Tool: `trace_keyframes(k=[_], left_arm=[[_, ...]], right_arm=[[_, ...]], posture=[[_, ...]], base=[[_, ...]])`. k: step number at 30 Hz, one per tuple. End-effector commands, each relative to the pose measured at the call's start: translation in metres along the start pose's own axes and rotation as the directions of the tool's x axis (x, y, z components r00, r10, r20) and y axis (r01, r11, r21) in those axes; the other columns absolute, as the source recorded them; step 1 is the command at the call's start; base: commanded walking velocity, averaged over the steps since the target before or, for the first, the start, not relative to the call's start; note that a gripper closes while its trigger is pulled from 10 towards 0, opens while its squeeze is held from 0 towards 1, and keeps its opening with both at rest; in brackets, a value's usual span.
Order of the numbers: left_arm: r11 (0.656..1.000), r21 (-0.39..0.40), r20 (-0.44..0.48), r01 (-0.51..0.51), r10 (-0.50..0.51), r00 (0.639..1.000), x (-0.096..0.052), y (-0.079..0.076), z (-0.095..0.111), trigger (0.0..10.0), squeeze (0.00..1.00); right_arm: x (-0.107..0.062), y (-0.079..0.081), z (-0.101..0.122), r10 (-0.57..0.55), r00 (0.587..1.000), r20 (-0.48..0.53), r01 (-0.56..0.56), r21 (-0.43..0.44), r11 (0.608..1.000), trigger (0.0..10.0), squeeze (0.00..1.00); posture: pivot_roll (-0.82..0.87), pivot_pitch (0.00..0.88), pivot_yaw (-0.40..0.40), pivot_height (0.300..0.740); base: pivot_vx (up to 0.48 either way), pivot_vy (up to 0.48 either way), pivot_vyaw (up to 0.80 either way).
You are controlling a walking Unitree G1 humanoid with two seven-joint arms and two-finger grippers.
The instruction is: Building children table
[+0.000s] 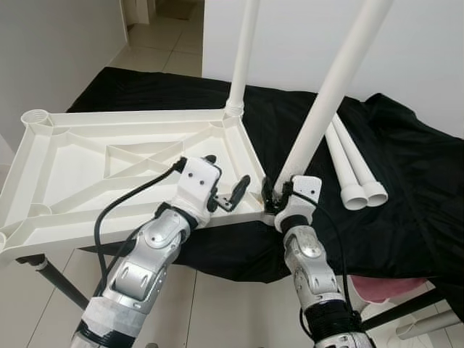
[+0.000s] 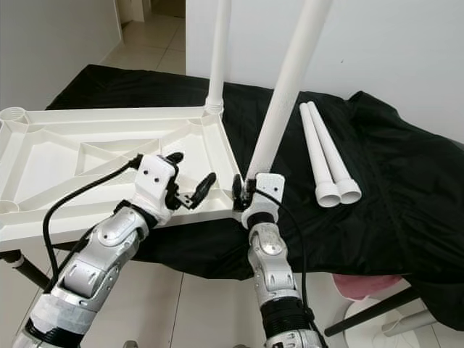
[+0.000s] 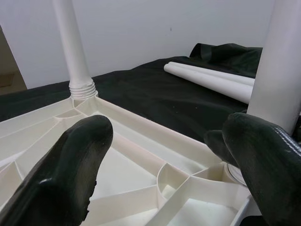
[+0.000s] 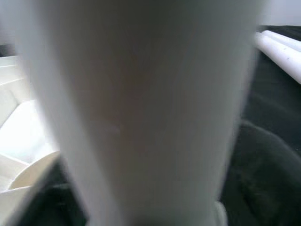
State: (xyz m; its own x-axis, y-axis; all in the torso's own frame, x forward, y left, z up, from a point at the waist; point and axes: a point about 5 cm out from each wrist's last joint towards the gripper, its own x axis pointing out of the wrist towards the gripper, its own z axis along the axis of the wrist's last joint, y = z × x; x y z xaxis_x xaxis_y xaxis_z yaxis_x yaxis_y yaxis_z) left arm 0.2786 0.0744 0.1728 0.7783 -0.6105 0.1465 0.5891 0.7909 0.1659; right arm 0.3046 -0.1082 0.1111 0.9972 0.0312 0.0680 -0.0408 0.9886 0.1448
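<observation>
Tabletop [image 1: 80, 156], white plastic and turned underside up, is laid on a black-draped counter [image 1: 406, 181]. One leg [image 1: 243, 54] is already seated in the far corner socket. A second leg [image 1: 330, 94] is gripped near its base by the right tool [image 1: 279, 194], its long axis tilted over the near corner socket. The left tool [image 1: 226, 181] is held open just beside that corner. Two spare legs [image 1: 355, 174] are left near the right arm.

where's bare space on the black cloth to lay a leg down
Free: black cloth right of the two loose legs, and between them and the held leg. Crowded: near corner of the tabletop, where both grippers work.
</observation>
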Motion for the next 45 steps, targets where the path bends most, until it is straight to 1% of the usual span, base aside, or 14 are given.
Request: trace_keyframes(k=[1,9,10,11,12,13,14,18,27,35,36,39,40,45], left_arm=[[0.996,0.014,0.007,0.084,-0.084,0.996,0.001,-0.007,0.002,10.0,0.0],[0.994,0.013,0.005,0.108,-0.108,0.994,0.002,-0.01,0.001,10.0,0.0],[0.992,0.019,0.0,0.129,-0.129,0.992,0.001,-0.013,0.0,10.0,0.0],[0.992,0.019,0.0,0.129,-0.129,0.992,0.001,-0.013,0.0,10.0,0.0],[0.988,0.016,-0.009,0.151,-0.151,0.988,0.0,-0.016,-0.001,10.0,0.0],[0.988,0.016,-0.009,0.151,-0.151,0.988,0.0,-0.016,-0.001,10.0,0.0],[0.984,0.015,-0.019,0.179,-0.178,0.984,0.0,-0.02,-0.003,10.0,0.0],[0.955,-0.012,-0.047,0.296,-0.296,0.954,-0.006,-0.033,-0.007,10.0,0.0],[0.9,-0.062,-0.062,0.432,-0.435,0.898,-0.017,-0.039,-0.008,10.0,0.0],[0.886,-0.052,-0.083,0.461,-0.464,0.882,-0.019,-0.039,-0.009,10.0,0.0],[0.886,-0.047,-0.089,0.462,-0.464,0.881,-0.019,-0.038,-0.009,10.0,0.0],[0.886,-0.042,-0.092,0.462,-0.464,0.881,-0.019,-0.037,-0.009,10.0,0.0],[0.886,-0.037,-0.095,0.462,-0.463,0.881,-0.019,-0.035,-0.008,10.0,0.0],[0.888,-0.027,-0.098,0.46,-0.46,0.882,-0.019,-0.032,-0.008,10.0,0.0]], right_arm=[[-0.005,0.0,-0.004,0.006,1.0,-0.004,-0.006,0.007,1.0,10.0,1.0],[-0.002,-0.001,0.009,0.1,0.993,0.063,-0.099,-0.015,0.995,10.0,1.0],[-0.002,-0.003,0.011,0.15,0.986,0.067,-0.151,0.002,0.989,10.0,0.72],[-0.002,-0.003,0.011,0.15,0.986,0.067,-0.151,0.002,0.989,10.0,0.72],[-0.001,-0.005,0.013,0.189,0.979,0.074,-0.189,-0.004,0.982,10.0,0.21],[-0.001,-0.005,0.013,0.189,0.979,0.074,-0.189,-0.004,0.982,10.0,0.21],[0.001,-0.008,0.015,0.223,0.972,0.077,-0.223,-0.01,0.975,10.0,0.0],[0.004,-0.018,0.019,0.348,0.935,0.069,-0.345,-0.056,0.937,10.0,0.0],[0.007,-0.034,0.023,0.483,0.875,0.024,-0.48,-0.078,0.874,10.0,0.0],[0.011,-0.041,0.025,0.553,0.833,-0.001,-0.551,-0.079,0.831,10.0,0.0],[0.013,-0.043,0.024,0.569,0.822,-0.014,-0.568,-0.078,0.819,5.1,0.0],[0.014,-0.044,0.023,0.578,0.816,-0.022,-0.578,-0.077,0.813,4.7,0.0],[0.015,-0.046,0.02,0.583,0.812,-0.034,-0.584,-0.073,0.808,0.0,0.0],[0.016,-0.049,0.017,0.582,0.812,-0.044,-0.584,-0.056,0.81,0.0,0.0]], posture=[[0.05,0.0,-0.089,0.74],[0.05,0.0,-0.086,0.74],[0.05,0.0,-0.086,0.74],[0.05,0.0,-0.086,0.74],[0.05,0.0,-0.086,0.74],[0.05,0.0,-0.086,0.74],[0.05,0.0,-0.087,0.74],[0.04,0.0,-0.087,0.74],[0.04,0.0,-0.085,0.74],[0.05,0.0,-0.079,0.74],[0.05,0.0,-0.079,0.74],[0.05,0.0,-0.079,0.74],[0.05,0.0,-0.079,0.74],[0.06,0.0,-0.08,0.74]], base=[[0.0,0.0,0.0],[0.0,0.0,0.0],[0.0,0.0,0.0],[0.0,0.0,0.0],[0.0,0.0,0.0],[0.0,0.0,0.0],[0.0,0.0,0.0],[0.0,0.0,0.0],[0.0,0.0,0.0],[0.0,0.0,0.0],[0.0,0.0,0.0],[0.0,0.0,0.0],[0.0,0.0,0.0],[0.0,0.0,0.0]])
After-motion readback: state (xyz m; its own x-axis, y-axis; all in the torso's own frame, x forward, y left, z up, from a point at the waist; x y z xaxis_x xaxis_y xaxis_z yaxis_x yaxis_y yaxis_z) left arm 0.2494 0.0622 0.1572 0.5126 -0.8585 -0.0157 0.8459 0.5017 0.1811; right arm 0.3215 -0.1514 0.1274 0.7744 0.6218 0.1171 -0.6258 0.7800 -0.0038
